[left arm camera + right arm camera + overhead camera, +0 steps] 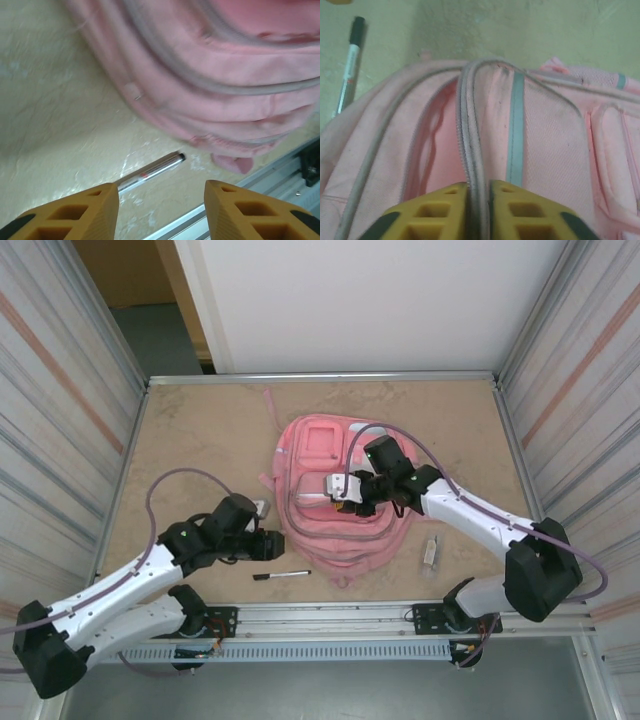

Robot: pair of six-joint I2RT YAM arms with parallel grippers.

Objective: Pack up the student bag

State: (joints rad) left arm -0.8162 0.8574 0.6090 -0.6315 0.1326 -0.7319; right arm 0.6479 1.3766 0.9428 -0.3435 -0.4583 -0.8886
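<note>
The student bag lies flat at mid-table, pink with grey zip lines, its main pocket gaping open. My right gripper rests on top of it. In the right wrist view the gripper is shut on the grey zip edge of the bag's open flap. My left gripper hovers at the bag's near left corner. In the left wrist view it stands open with nothing between its fingers, just above a silver pen lying beside the bag.
The pen lies on the table near the front rail, and the right wrist view catches it too. A small grey-white item sits right of the bag. Corrugated walls close in both sides.
</note>
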